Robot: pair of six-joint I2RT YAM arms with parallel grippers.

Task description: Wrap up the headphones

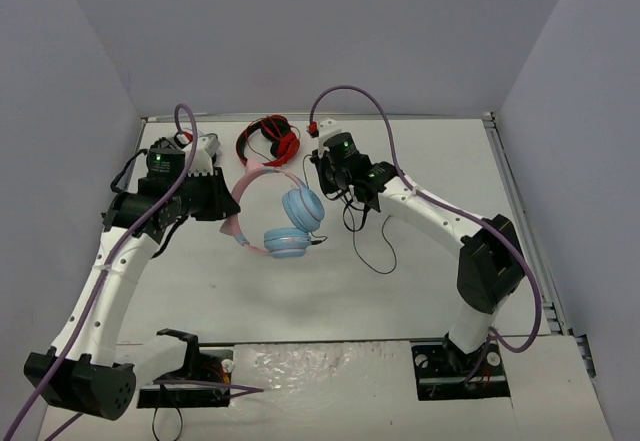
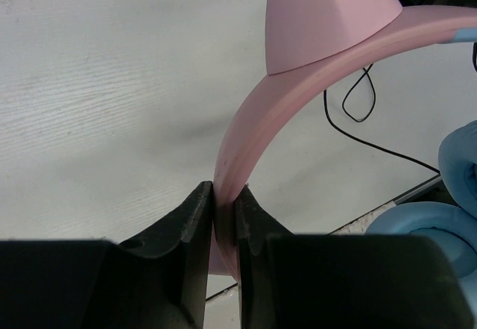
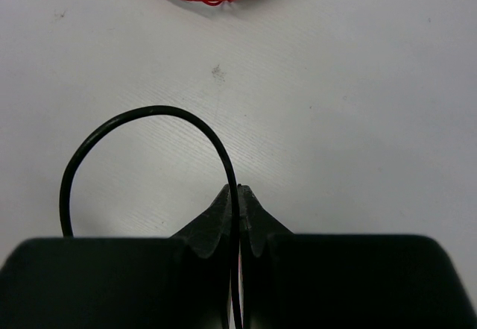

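**A:** Where are the headphones (image 1: 290, 223) lying right now?

**B:** Near the middle of the table (image 1: 420, 296), a little toward 10 o'clock in the top view. The pink headband (image 1: 262, 176) is arching at 11 o'clock from the two light blue ear cups (image 1: 303, 207). I cannot tell whether the cups are touching the table.

**A:** What is the left gripper (image 2: 225, 202) doing?

**B:** It is pinching the headband edge-on, with both jaws pressing against the pink band and no gap showing. In its wrist view a pink cat ear (image 2: 320, 16) is sticking up at 1 o'clock from the grip.

**A:** And the right gripper (image 3: 237, 195)?

**B:** It is squeezing the thin black cable (image 3: 149, 110). The jaws are nearly meeting, with only the cable between them. From the fingertips the cable is curling up and round toward 9 o'clock in a loop.

**A:** How are the arms posing?

**B:** The left arm (image 1: 110, 281) is reaching from its base at 7 o'clock up toward 12, then bending at the wrist toward 3 o'clock to meet the band. The right arm (image 1: 440, 223) is stretching from 5 o'clock toward 10 o'clock, with its gripper hanging at 2 o'clock from the ear cups.

**A:** Anything else nearby?

**B:** The red-and-black headphones (image 1: 268, 141) are lying at 12 o'clock from the pink ones, near the back wall.
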